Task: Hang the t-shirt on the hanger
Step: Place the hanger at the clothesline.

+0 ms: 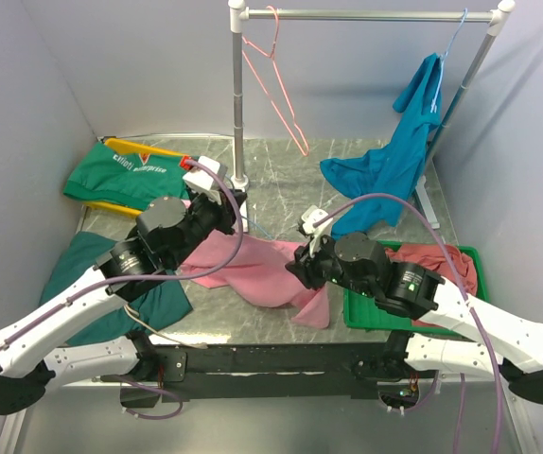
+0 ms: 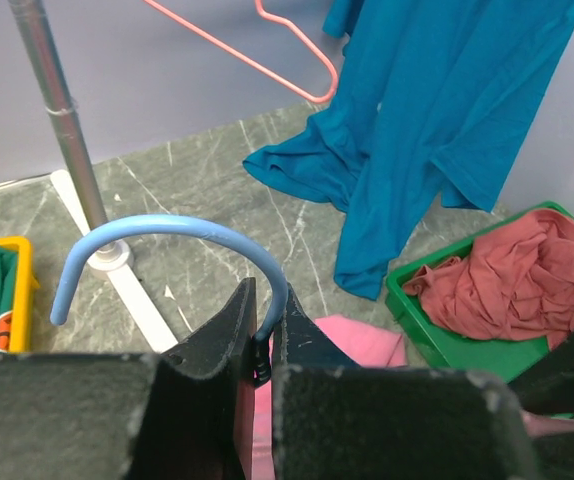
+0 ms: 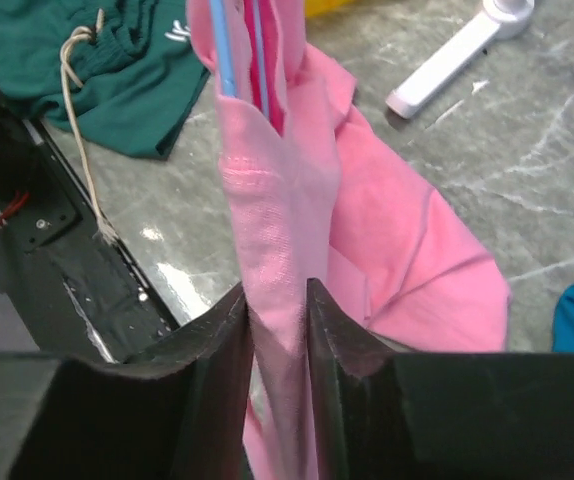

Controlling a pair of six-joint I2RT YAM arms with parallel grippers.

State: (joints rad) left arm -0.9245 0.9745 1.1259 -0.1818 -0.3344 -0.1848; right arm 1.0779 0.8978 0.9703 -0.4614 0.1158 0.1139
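The bright pink t-shirt (image 1: 253, 265) hangs between the two arms over the marble table. My left gripper (image 2: 263, 330) is shut on the light blue wire hanger (image 2: 167, 232) at the base of its hook, which arches up to the left. In the top view the left gripper (image 1: 217, 210) is at the shirt's left end. My right gripper (image 3: 279, 300) is closing on a fold of the t-shirt (image 3: 277, 200), and two blue wires of the hanger (image 3: 222, 50) run into the cloth beyond it. In the top view the right gripper (image 1: 307, 265) is at the shirt's right end.
A clothes rail stand (image 1: 238, 104) holds a pink wire hanger (image 1: 276, 85) and a teal-blue shirt (image 1: 394, 161). A green tray (image 1: 361, 312) with a dusty-rose garment (image 1: 437, 260) is at the right. Green garments (image 1: 125, 170) and a yellow tray (image 1: 111, 204) lie at the left.
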